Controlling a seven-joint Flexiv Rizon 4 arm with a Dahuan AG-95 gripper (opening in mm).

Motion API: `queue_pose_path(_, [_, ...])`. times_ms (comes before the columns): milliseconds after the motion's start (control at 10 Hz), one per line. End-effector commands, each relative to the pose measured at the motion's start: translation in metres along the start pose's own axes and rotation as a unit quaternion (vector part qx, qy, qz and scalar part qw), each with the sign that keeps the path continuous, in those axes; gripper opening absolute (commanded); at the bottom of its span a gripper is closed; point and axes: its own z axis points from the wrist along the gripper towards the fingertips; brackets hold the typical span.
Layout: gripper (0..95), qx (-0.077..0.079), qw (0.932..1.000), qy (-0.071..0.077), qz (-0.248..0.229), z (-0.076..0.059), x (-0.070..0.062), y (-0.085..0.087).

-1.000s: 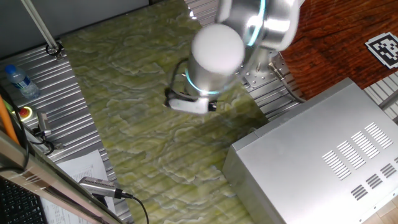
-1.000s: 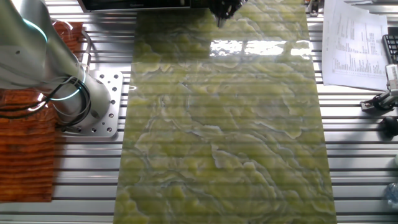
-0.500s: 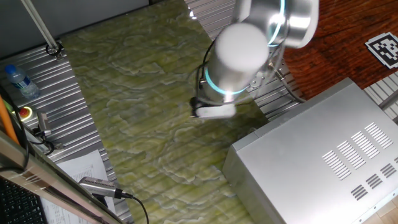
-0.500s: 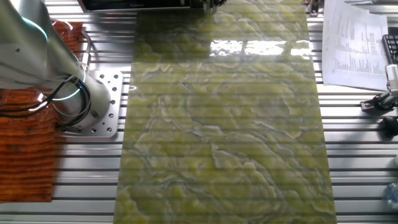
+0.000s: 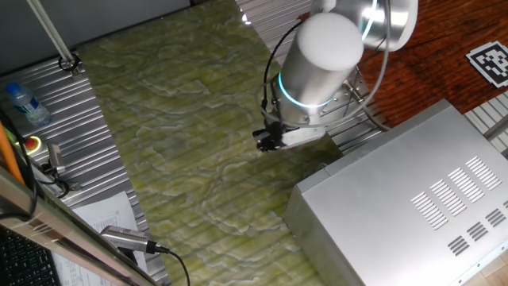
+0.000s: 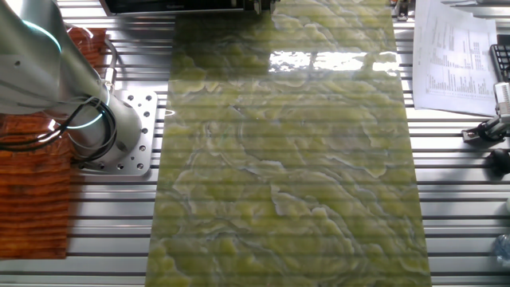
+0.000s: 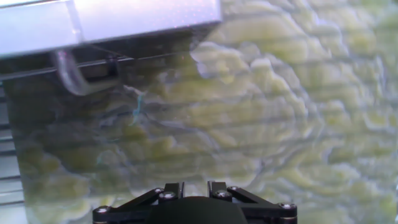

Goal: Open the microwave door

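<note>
The microwave (image 5: pixel 397 202) is a large silver box with vent slots at the lower right of one fixed view. Its door is the front face (image 5: pixel 295 210) turned toward the green mat. In the other fixed view the door shows as a dark strip with a silver rim (image 6: pixel 171 6) along the top edge. In the hand view the microwave's silver edge (image 7: pixel 124 18) fills the upper left, with a curved metal handle (image 7: pixel 69 76) below it. My gripper (image 5: pixel 268 141) hangs over the mat a little left of the microwave's front. Its jaws (image 7: pixel 196 184) stand close together and hold nothing.
A green marbled mat (image 6: pixel 287 159) covers the ribbed table. The arm's base (image 6: pixel 103 131) and an orange cloth (image 6: pixel 32 199) lie at one side. A water bottle (image 5: pixel 22 103), a red button (image 5: pixel 32 144) and papers (image 6: pixel 454 56) lie at the other.
My arm has swung to the right, toward the microwave's front. In the other fixed view the gripper has slid left along the top edge and nearly out of view.
</note>
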Motion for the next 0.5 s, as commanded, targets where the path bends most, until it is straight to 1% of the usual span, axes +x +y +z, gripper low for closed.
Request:
queue_pose_path(100, [19.0, 0.004, 1.0, -0.006, -0.006, -0.001, -0.0003, 0.0012])
queue_pose_path(200, [19.0, 0.003, 0.9995, -0.011, -0.028, -0.001, -0.0003, 0.0012])
queue_pose_path(300, [19.0, -0.02, 0.9979, -0.01, -0.06, -0.001, -0.0003, 0.0012])
queue_pose_path(400, [19.0, -0.061, 0.9948, -0.036, -0.073, -0.0027, -0.0043, 0.0026])
queue_pose_path(500, [19.0, -0.076, 0.9932, -0.04, -0.078, -0.005, -0.0089, 0.006])
